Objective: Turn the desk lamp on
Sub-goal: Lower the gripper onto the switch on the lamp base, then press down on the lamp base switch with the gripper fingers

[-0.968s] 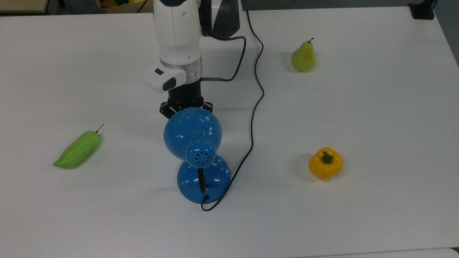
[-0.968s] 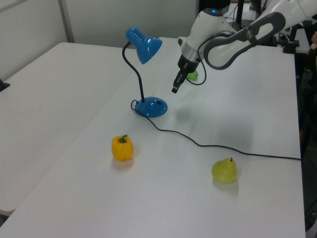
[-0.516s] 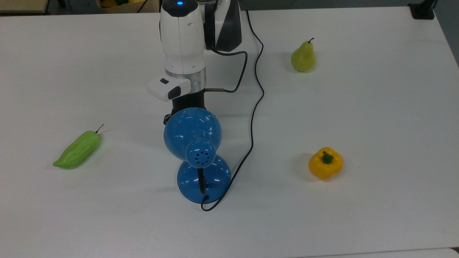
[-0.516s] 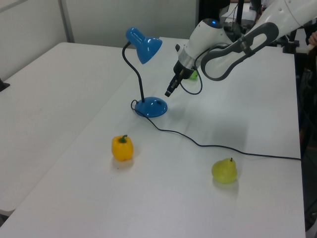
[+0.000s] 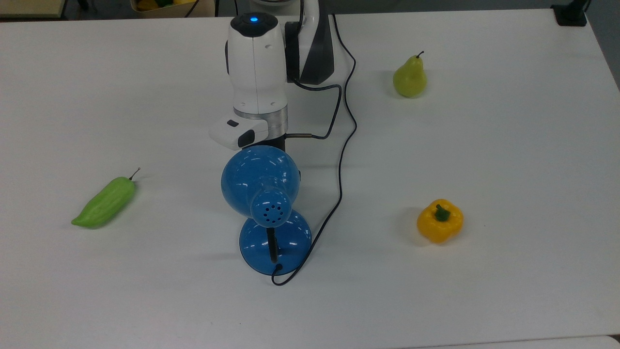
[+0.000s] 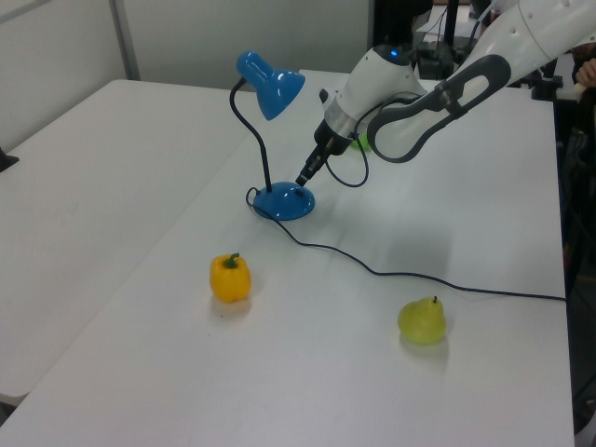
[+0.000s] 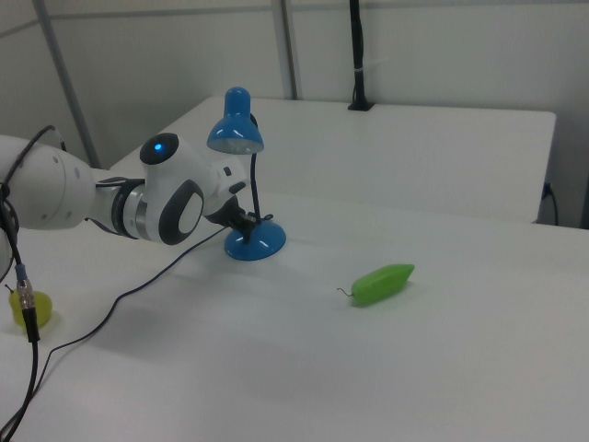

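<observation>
The desk lamp (image 5: pixel 259 182) is glossy blue, with a domed shade with vent holes, a curved black neck and a round base (image 6: pixel 284 200) near the table's middle. No glow shows under its shade (image 7: pixel 235 133). My gripper (image 6: pixel 303 179) points down at a slant, its fingers together with nothing between them, the tip just above the base's rim on the left view's right side. In the right view the gripper (image 7: pixel 247 221) sits right beside the neck, over the base. In the top view the shade hides the fingers; my white wrist (image 5: pixel 256 97) stands behind it.
The lamp's black cord (image 5: pixel 346 140) runs from the base toward the table's far edge. A pear (image 5: pixel 410 77), a yellow bell pepper (image 5: pixel 440 220) and a long green vegetable (image 5: pixel 104 202) lie apart on the white table (image 5: pixel 508 145).
My arm has come down and toward the lamp's base. The gripper tip went from a little higher and farther out to just over the base rim. The lamp and fruits stayed put.
</observation>
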